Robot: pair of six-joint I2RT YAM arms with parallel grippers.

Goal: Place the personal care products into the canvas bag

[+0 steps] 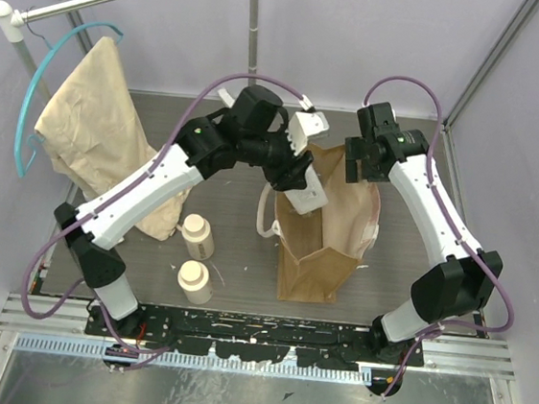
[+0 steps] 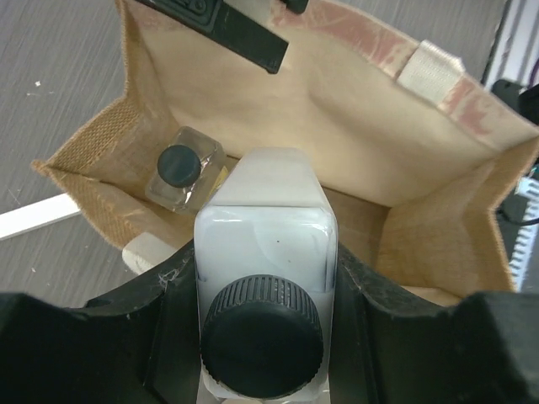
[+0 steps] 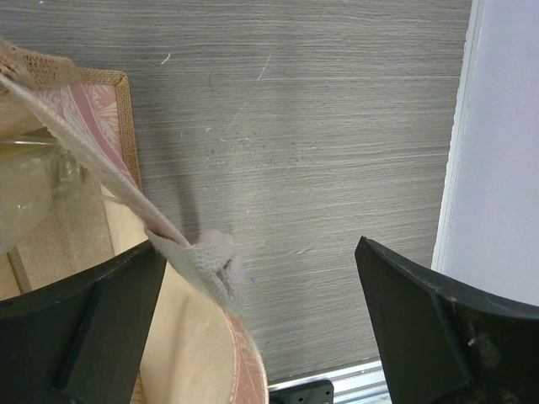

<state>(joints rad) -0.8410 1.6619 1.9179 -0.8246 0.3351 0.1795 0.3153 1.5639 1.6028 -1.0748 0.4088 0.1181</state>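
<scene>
One rectangular bottle (image 2: 265, 240) gripped by left tool (image 2: 265, 299) over woven bag (image 2: 88, 147); right tool (image 3: 261, 252) spread.

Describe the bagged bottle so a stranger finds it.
Start at the tall tan canvas bag, mouth open upward. In a bottom corner inside stands a rectangular dark-capped bottle. Its twin is clamped in the left gripper; this one sits free.

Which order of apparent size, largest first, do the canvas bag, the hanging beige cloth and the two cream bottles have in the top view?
1. hanging beige cloth, though it hangs high, probably nearer the camera.
2. canvas bag.
3. far cream bottle and near cream bottle: alike, not ranked.
</scene>
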